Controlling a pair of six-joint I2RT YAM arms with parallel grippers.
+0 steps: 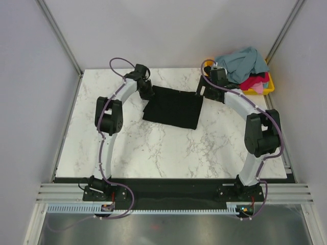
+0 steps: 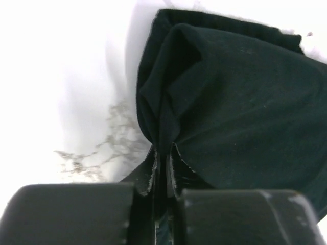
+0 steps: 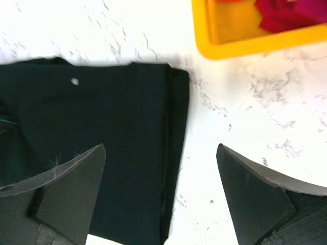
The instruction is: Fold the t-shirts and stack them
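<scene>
Looking down from above, the black t-shirt [image 1: 172, 106] lies as a folded rectangle on the far middle of the marble desk [image 1: 153, 148]. It is close to the yellow bin [image 1: 269, 88] at the far right, where a grey-blue shirt [image 1: 242, 60] is heaped over a magenta-red shirt [image 1: 254, 81] and a pink shirt [image 1: 259, 89]. The left tool [image 1: 147, 94] sits at the rectangle's far left corner and the right tool [image 1: 204, 92] at its far right corner. Whether either one grips cannot be read from up here.

The left wrist view settles its side: the fingers [image 2: 150, 176] are pinched together on a gathered ridge of black cloth that puckers up between them, with bare desk beside it.

The right wrist view shows the opposite. Its fingers [image 3: 71, 189] stand wide apart and hold nothing, one over the cloth and one over bare marble, straddling the shirt's layered edge. This view also shows a small pale speck [image 3: 75, 80] on the fabric and the bin's corner just beyond.

The step in hand looks like another fold, which needs both far corners. To do it well, the right tool should drop over that edge and close on every layer before the left one lifts. Otherwise the rectangle is likely to drag askew or fall open.
</scene>
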